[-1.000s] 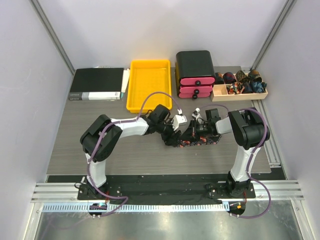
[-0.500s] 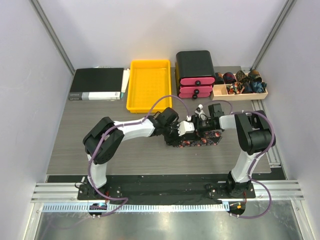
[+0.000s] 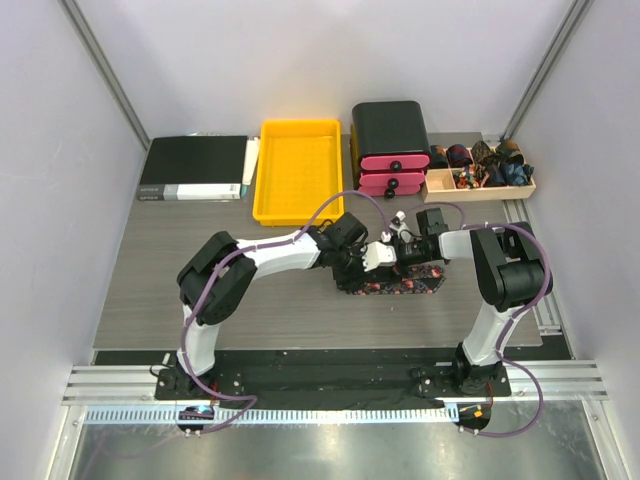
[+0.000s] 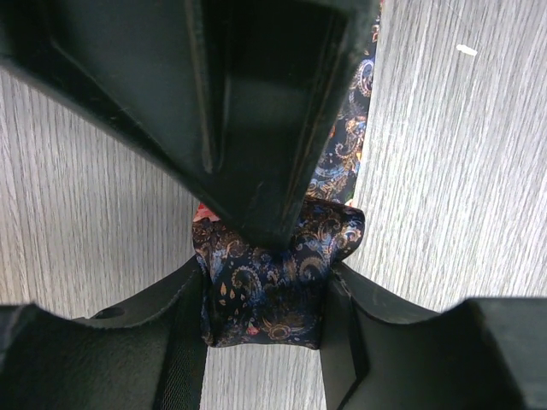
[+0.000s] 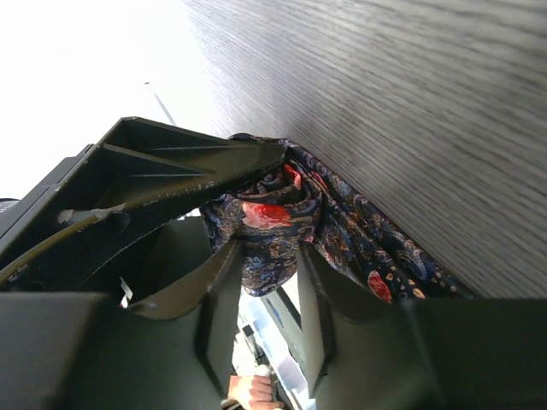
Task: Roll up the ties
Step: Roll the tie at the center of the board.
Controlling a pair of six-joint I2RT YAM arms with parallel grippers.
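Together — low, tip to tip — the left hand [image 4: 265, 301] and right hand [image 5: 267, 263] each pinch the bunched tie [image 3: 400, 288].

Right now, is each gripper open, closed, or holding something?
Left gripper: closed on the tie.
Right gripper: closed on the tie too.

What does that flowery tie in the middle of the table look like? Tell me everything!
The tie is dark navy, silky-looking fabric with red, orange and pink paisley swirls. One end is bunched into a small roll; the rest trails along the grey table. The left gripper and right gripper both pinch the roll.
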